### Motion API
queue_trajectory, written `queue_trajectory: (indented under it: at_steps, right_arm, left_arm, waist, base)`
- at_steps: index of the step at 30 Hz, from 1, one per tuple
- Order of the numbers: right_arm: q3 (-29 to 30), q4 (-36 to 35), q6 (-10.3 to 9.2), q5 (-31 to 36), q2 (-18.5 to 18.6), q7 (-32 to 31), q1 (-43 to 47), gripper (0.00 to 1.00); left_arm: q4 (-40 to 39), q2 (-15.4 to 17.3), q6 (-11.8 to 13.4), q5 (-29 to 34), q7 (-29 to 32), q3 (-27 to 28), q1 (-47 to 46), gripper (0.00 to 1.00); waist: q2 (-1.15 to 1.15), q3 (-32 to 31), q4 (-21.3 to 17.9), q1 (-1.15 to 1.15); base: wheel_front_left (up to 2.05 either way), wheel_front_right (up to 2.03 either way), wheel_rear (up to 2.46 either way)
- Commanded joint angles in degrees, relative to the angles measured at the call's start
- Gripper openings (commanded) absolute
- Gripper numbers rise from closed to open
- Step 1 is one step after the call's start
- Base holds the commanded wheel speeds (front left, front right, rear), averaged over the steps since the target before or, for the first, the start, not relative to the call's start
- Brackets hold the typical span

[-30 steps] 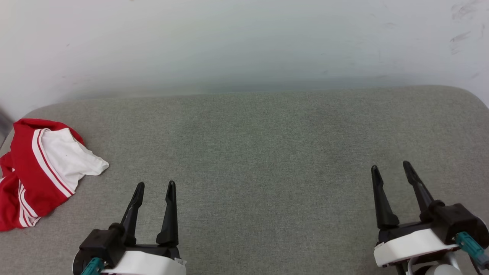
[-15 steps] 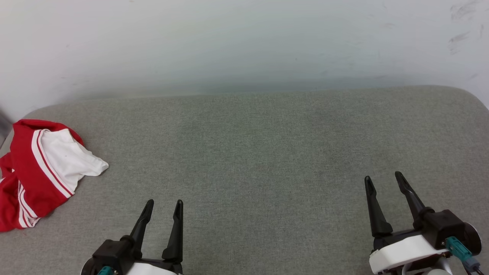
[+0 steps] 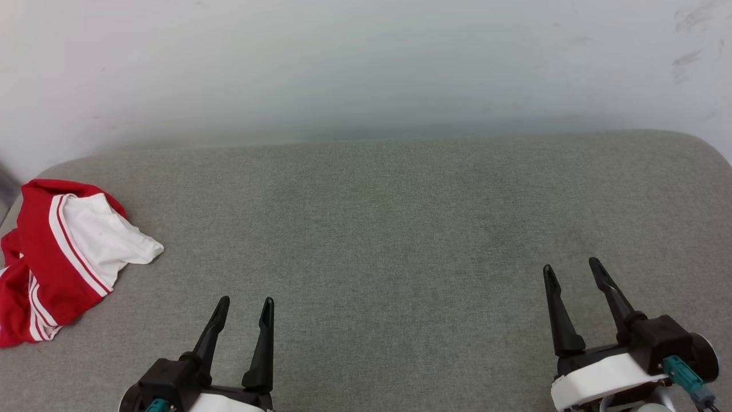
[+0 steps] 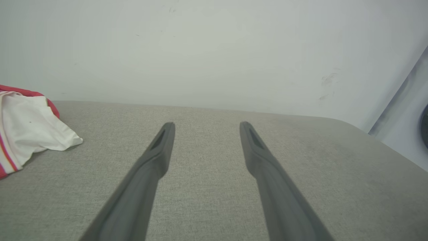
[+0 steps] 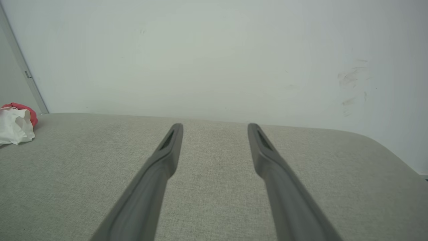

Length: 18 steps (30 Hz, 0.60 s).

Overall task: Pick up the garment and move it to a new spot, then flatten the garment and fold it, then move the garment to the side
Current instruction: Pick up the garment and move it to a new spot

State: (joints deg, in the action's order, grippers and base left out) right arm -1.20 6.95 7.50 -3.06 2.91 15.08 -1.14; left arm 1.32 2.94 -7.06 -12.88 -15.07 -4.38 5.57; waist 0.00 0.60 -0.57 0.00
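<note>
Lying crumpled at the table's (image 3: 400,229) left edge, garment (image 3: 63,257) awaited pickup; left claw (image 3: 246,299) and right claw (image 3: 571,264) hung spread, empty, ready.

Nothing legible — the garment (image 3: 63,257) shows stripes, no readable print.

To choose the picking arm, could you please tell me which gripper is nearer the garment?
Left. The left gripper sits just right of the garment; the right gripper is much farther to the right.
</note>
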Motion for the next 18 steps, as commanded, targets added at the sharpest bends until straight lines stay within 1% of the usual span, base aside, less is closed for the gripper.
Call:
queue_trajectory:
  at_steps: [1, 9, 13, 18]
  right_arm:
    - [-0.2, -0.1, -0.02, -0.2, -0.1, 0.1, 0.3, 1.00]
    - [-0.6, 0.0, -0.02, -0.5, -0.1, 0.1, 0.7, 1.00]
    - [-0.9, -0.2, -0.02, -0.5, -0.1, 0.1, 1.1, 1.00]
    - [-1.5, -0.4, -0.02, -0.8, -0.1, 0.1, 1.6, 1.00]
  left_arm:
    - [0.0, -0.1, -0.2, -0.2, -0.2, 0.2, 0.2, 1.00]
    - [0.5, -0.1, -0.3, -0.1, -0.2, -0.1, 0.1, 1.00]
    - [0.4, -0.1, -0.3, 0.3, -0.2, 0.3, 0.2, 1.00]
    - [0.2, -0.1, -0.4, 0.7, -0.2, 1.4, 0.6, 1.00]
  waist:
    - [0.00, -0.1, 0.0, 0.00]
    - [0.00, -0.3, 0.8, 0.00]
    - [0.00, -0.4, 2.3, 0.00]
    - [0.00, -0.7, 5.3, 0.00]
  base:
    - [0.00, 0.00, 0.00]
    - [0.00, 0.00, 0.00]
    - [0.00, 0.00, 0.00]
    - [0.00, 0.00, 0.00]
